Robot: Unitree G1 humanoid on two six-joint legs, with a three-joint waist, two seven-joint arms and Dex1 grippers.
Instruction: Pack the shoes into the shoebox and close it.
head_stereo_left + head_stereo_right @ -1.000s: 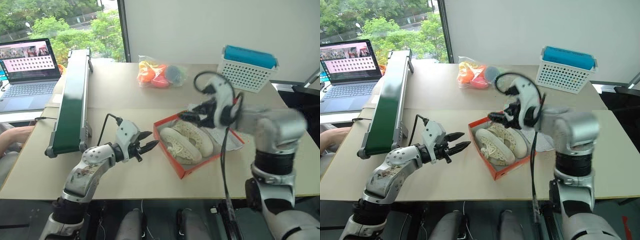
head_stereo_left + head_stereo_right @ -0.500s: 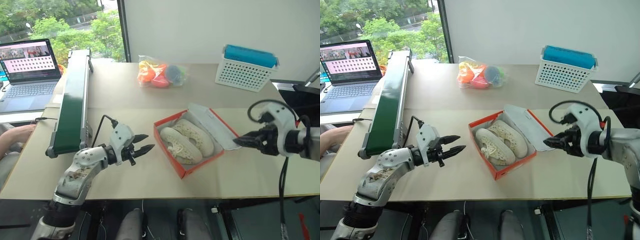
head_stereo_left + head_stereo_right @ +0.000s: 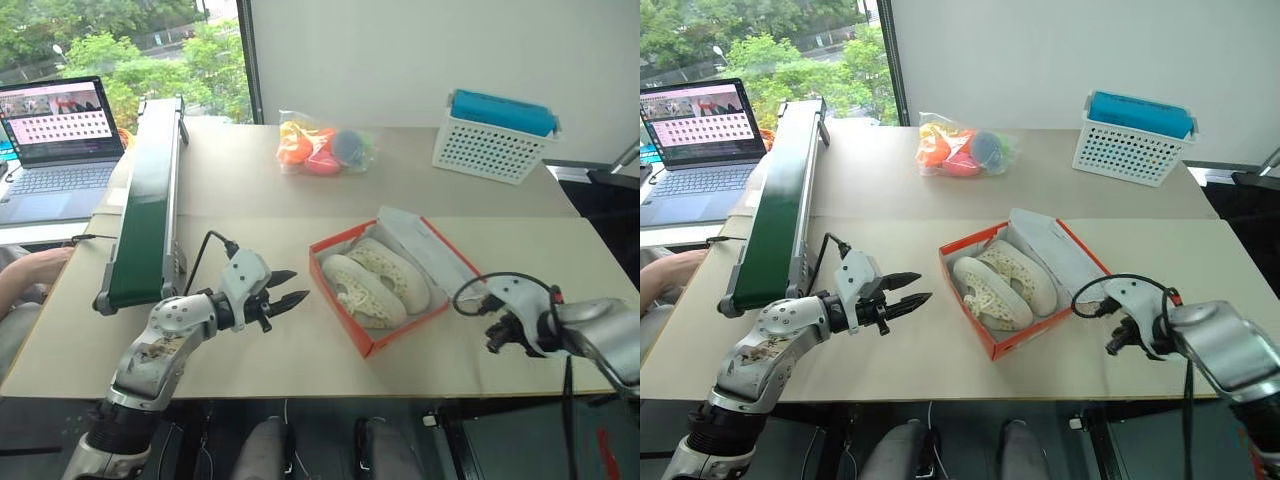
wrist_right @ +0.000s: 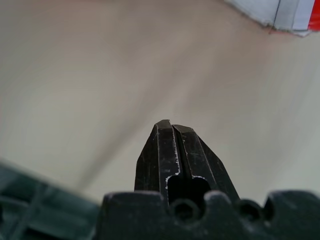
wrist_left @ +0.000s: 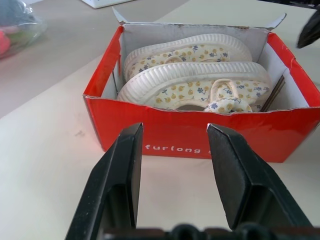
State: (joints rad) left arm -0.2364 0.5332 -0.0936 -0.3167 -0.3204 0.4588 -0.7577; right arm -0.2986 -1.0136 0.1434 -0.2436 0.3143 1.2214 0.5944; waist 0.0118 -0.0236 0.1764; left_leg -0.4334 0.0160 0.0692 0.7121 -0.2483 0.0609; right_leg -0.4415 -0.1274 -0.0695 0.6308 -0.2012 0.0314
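Left eye view: right end effector (image 3: 497, 338) has withdrawn from shoebox (image 3: 372, 340), closed empty; shoes (image 3: 375, 280) packed, lid open; left end effector (image 3: 297, 287) open.

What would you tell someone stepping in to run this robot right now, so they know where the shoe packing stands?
Left gripper: open, empty, hovering over the table, aimed at the shoebox.
Right gripper: shut, empty, low over the table beside the box's lid.
Both shoes lie side by side inside the red shoebox.
Done: packing the shoes.
Left: the lid lies flung open; swing it over and close the box.
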